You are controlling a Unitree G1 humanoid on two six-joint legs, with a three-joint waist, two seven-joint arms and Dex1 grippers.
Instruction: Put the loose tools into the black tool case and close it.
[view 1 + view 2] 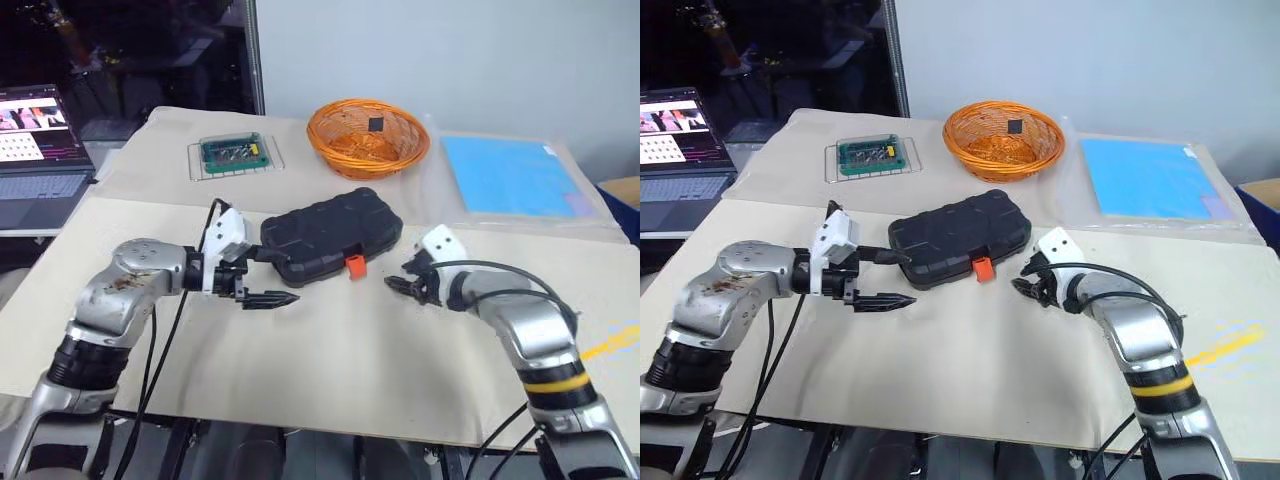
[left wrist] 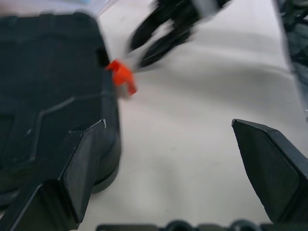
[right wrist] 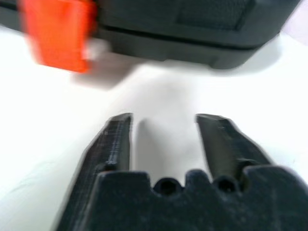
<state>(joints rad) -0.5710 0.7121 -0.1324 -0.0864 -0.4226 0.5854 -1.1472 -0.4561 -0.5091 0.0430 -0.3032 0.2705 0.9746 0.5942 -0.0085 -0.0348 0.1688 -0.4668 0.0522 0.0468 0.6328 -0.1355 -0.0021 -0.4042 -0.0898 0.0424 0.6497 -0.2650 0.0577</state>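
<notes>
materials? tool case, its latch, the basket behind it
Black tool case: looks like moulded plastic, matte, with raised ribs on the lid. Orange latch: likely plastic too, smooth and uniformly bright. Orange basket: woven strands, open weave; wire, plastic or dyed rattan, cannot tell which.

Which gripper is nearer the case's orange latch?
Right. The right gripper sits just beside the orange latch; the left gripper, open, is beside the black tool case's left end.
</notes>
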